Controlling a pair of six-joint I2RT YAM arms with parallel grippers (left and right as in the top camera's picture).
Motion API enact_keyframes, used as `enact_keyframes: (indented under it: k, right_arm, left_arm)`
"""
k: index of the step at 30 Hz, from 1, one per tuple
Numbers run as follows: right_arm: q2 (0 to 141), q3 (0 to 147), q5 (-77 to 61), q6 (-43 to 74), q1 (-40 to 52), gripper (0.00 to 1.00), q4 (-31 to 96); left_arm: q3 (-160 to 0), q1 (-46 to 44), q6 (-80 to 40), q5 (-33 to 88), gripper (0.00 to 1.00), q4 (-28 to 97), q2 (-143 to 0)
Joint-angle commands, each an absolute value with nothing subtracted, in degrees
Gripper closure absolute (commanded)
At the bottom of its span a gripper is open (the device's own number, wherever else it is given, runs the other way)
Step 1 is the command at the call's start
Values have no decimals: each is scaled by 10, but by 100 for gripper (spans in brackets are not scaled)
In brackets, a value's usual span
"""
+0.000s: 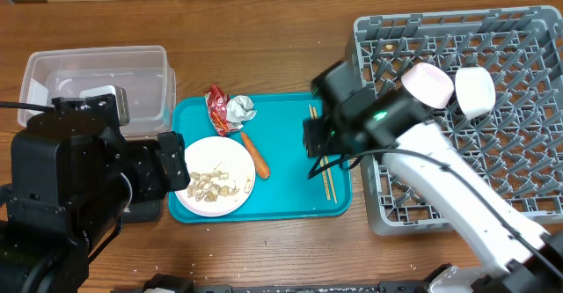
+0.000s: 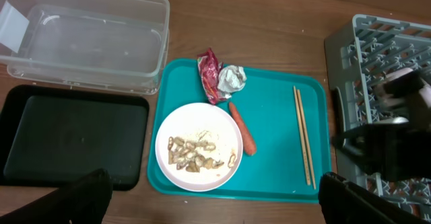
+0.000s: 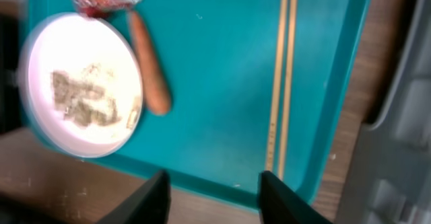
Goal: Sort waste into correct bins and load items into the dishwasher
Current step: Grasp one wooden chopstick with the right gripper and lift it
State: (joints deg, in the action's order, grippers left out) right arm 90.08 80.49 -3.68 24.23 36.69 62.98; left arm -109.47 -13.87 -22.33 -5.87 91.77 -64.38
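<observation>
A wooden table (image 1: pixel 264 29) carries a teal tray (image 1: pixel 283 148) beside a grey dish rack (image 1: pixel 519 152). The chopsticks (image 3: pixel 281 76) lie along the tray's right side. The right gripper (image 3: pixel 219 197) hovers above them, fingers spread and empty. The left gripper (image 2: pixel 222 198) is likewise spread and empty.

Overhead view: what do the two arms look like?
The right arm has a smooth white link, a black wrist block with a small green light, and thin black cables. The left arm is boxy and all black, with a black cable at its side.
</observation>
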Motion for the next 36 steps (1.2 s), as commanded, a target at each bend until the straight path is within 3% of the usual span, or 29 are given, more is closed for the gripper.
enact_keyframes:
  k: [1,8,24,28,31,36]
  right_arm:
    - [906,703,18,235,366,67,551]
    - [907,562,-10,168,359,67,386]
    - [1019,544,-17,164,358,67,309]
    - [1032,544,-36,164,358,80,318]
    - [1030,558,-35,164,359,95,351]
    - [1007,661,-35,174,359,96,441]
  left_arm:
    - [-1096,-138,-216,-66,0,917,-641]
    - [-1096,-138,-216,-65,0,917,-641]
    - [-1096,-138,-216,-65,0,917,-641]
    - [-1096,-138,-216,-66,0,917,-641]
    - [-1096,-138,-216,-65,0,917,-641]
    - [-1096,-138,-216,-65,0,917,-641]
